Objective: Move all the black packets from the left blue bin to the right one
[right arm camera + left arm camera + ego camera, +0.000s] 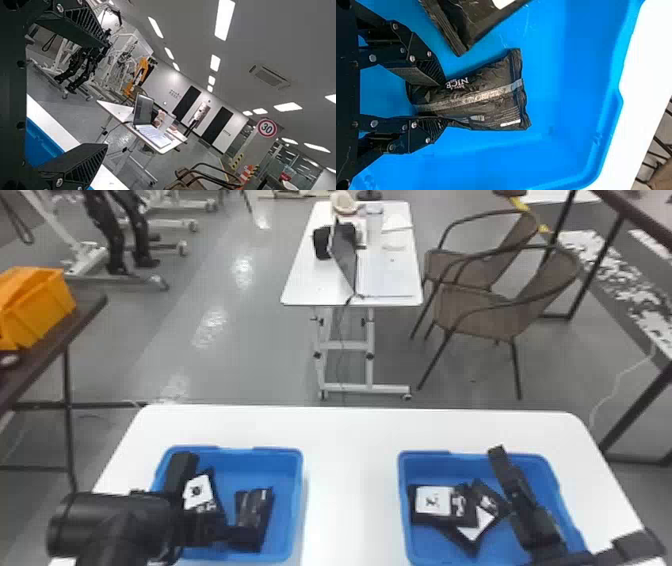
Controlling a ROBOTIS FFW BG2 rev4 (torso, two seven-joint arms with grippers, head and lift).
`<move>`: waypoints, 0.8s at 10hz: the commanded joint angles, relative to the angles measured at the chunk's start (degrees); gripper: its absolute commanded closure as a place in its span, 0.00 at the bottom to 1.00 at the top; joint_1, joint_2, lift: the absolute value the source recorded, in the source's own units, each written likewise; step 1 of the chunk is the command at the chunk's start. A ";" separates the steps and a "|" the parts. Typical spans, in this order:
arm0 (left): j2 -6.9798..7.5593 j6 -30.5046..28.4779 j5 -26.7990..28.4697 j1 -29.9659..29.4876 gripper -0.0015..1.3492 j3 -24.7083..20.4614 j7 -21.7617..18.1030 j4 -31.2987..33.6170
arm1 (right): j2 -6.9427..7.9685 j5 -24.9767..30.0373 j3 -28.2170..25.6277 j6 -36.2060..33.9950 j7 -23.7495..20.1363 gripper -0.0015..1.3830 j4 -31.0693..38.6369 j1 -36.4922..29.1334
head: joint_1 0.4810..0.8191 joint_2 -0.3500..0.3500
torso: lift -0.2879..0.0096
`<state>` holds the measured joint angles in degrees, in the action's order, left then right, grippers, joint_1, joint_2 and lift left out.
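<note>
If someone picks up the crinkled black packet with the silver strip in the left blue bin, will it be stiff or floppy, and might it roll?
The packet will probably give and bend rather than stay stiff, as its skin looks creased. Its flat, crimped end makes rolling unlikely. The slight sheen hints that it could be somewhat slippery.

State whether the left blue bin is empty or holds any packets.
Not empty: the left blue bin holds one black packet at the left gripper and, apart from it, a white-labelled black packet.
</note>
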<state>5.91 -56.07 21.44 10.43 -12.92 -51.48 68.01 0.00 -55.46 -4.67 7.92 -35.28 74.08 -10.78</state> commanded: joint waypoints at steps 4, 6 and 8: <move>-1.16 2.72 -0.87 -5.15 0.60 -0.97 -6.79 11.18 | 0.05 -0.09 0.36 -0.36 -0.05 0.08 -0.17 0.06 | 0.63 0.56 | 0.97; -1.43 2.72 -0.87 -6.82 0.66 -1.50 -7.58 13.91 | 0.05 -0.09 0.45 -0.45 -0.05 0.08 -0.34 0.15 | 0.63 0.54 | 0.97; -2.22 4.48 1.06 -7.17 0.87 -2.29 -7.05 13.64 | 0.05 -0.27 0.80 -0.54 -0.32 0.08 -0.69 0.67 | 0.63 0.55 | 0.97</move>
<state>3.87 -51.99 22.09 3.28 -14.98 -58.52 81.80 0.00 -55.65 -3.95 7.43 -35.60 73.52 -10.27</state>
